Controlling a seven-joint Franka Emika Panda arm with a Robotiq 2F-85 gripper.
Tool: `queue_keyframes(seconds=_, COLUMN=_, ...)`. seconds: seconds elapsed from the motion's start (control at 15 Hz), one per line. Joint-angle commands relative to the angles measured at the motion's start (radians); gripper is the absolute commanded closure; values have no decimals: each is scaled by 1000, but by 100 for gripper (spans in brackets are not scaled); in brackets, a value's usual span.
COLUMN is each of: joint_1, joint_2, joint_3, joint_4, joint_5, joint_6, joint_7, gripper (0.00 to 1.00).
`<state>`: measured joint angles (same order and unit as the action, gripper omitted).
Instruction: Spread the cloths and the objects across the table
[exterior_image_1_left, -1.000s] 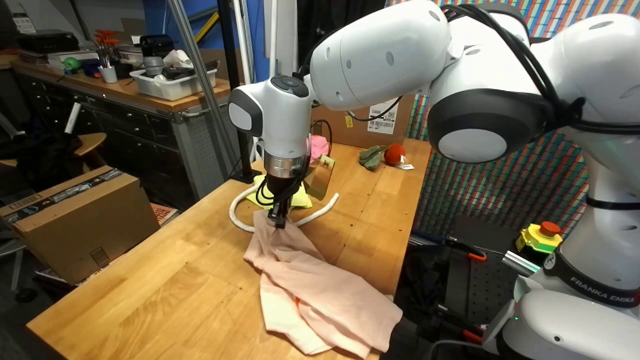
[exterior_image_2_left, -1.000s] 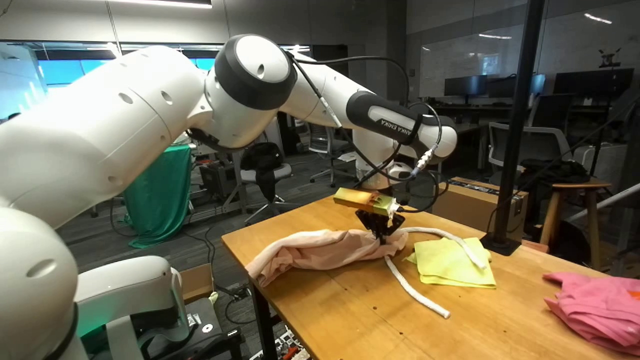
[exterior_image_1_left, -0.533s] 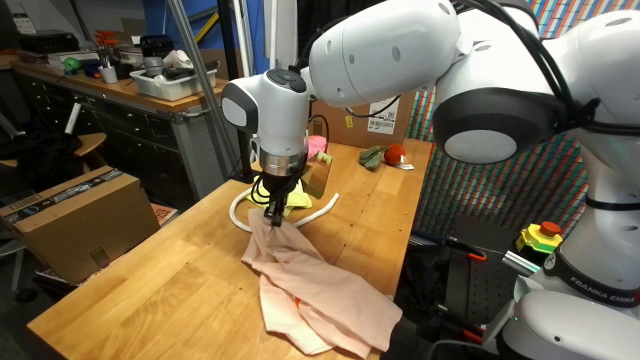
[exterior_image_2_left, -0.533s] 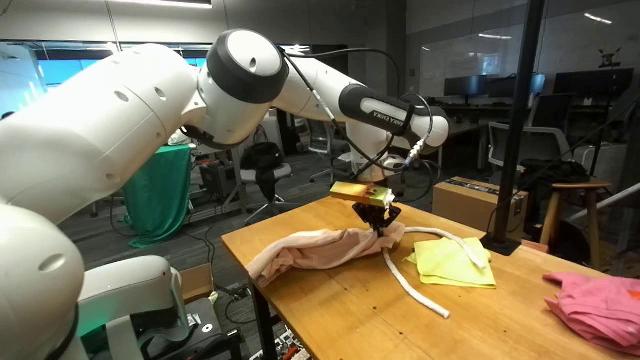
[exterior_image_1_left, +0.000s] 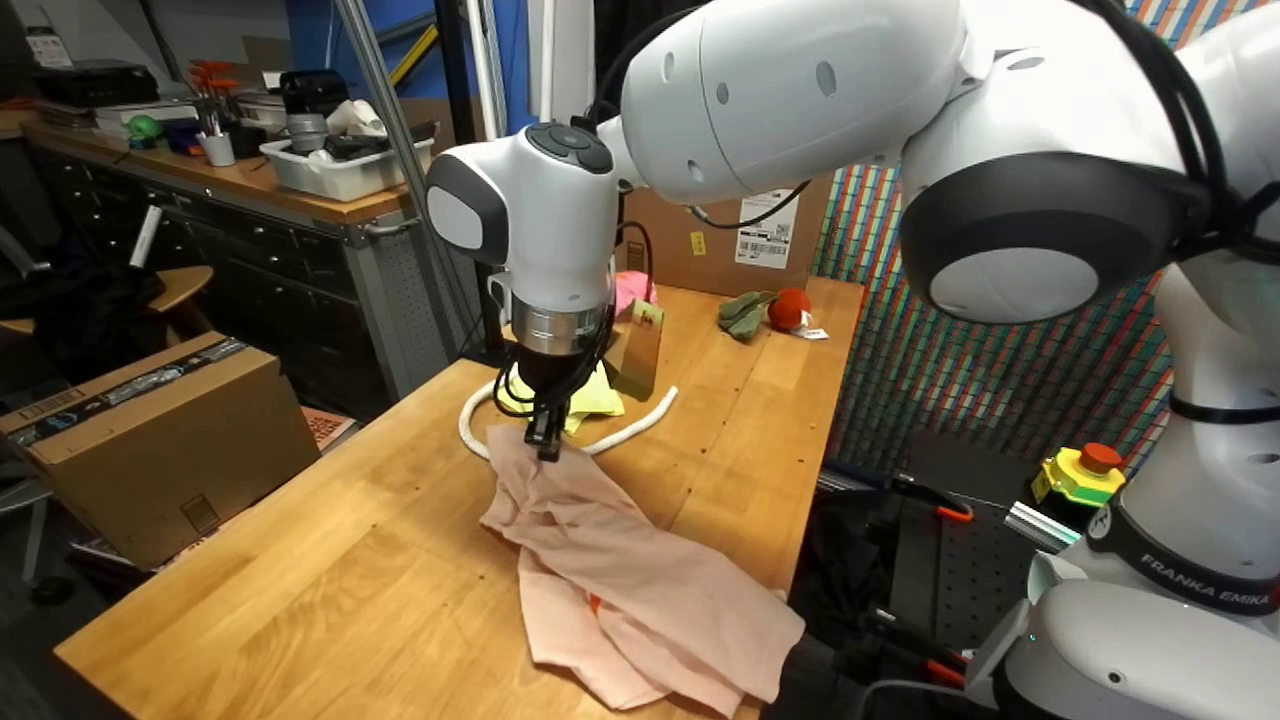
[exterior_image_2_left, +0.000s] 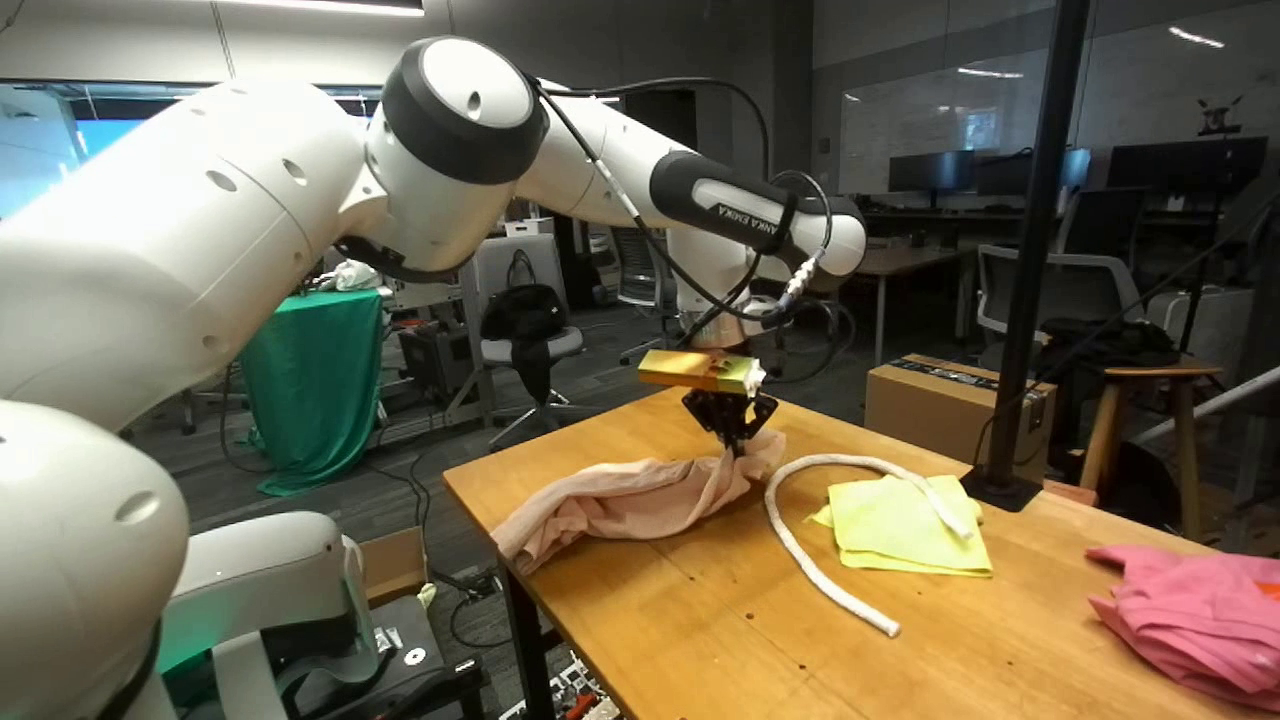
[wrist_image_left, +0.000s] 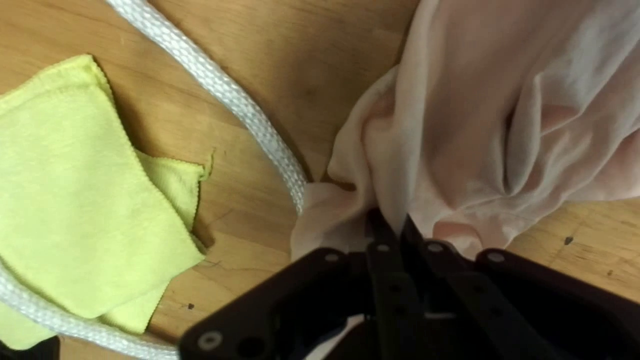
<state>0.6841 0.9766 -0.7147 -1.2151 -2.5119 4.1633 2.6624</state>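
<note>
A peach cloth lies bunched and folded across the near part of the wooden table; it also shows in an exterior view and the wrist view. My gripper is shut on a fold near its end, low over the table; it shows in both exterior views. A folded yellow cloth lies beyond, with a curved white rope partly across it. The rope runs close to the peach cloth's end. A crumpled pink cloth lies farther along.
A red-orange round object with a green piece lies at the far end, before a large cardboard box. A black pole stands at the table edge. Another cardboard box is beside the table.
My gripper has moved a short way off from the rope and yellow cloth, dragging the peach cloth's end along. The rope's bend is now uncovered in an exterior view.
</note>
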Motion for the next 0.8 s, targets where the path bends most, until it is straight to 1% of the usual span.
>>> queue_keyframes(seconds=0.0, joint_1=53, joint_2=-69, joint_3=-13, joint_4=-91, joint_5=0, joint_6=8, joint_7=-61, gripper=94)
queue_keyframes(seconds=0.2, joint_1=68, joint_2=-94, joint_3=2, joint_4=-122, joint_5=0, joint_6=31, joint_7=-88, gripper=94)
queue_keyframes(seconds=0.47, joint_1=68, joint_2=-111, joint_3=34, joint_4=-143, joint_5=0, joint_6=96, joint_7=-127, gripper=95)
queue_keyframes(seconds=0.53, joint_1=82, joint_2=-143, joint_3=56, joint_4=-234, joint_5=0, joint_6=54, joint_7=-164, gripper=95)
queue_keyframes(seconds=0.73, joint_1=62, joint_2=-164, joint_3=130, joint_4=-309, joint_5=0, joint_6=62, joint_7=-226, gripper=95)
